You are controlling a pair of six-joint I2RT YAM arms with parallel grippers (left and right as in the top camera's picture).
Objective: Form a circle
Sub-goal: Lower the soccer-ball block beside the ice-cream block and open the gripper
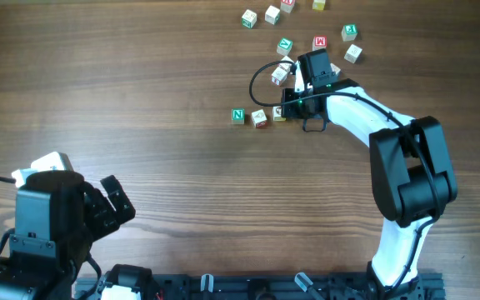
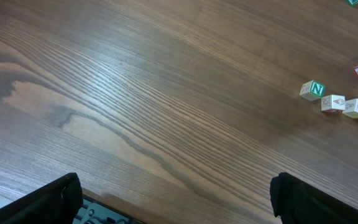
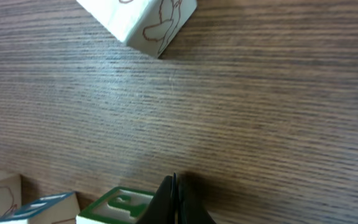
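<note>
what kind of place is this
Likely a robotics lab workbench: a wood-grain table, a left arm and right arm based along its near edge, and small wooden letter cubes scattered on it.

On the table (image 1: 123, 92), a row of three cubes (image 1: 259, 117) lies right of centre, side by side. Loose cubes (image 1: 272, 15) lie scattered beyond it, toward the far edge. The right arm (image 1: 348, 108) reaches in between them, perhaps hiding others. The left arm (image 1: 48, 217) sits near left, well apart.
</note>
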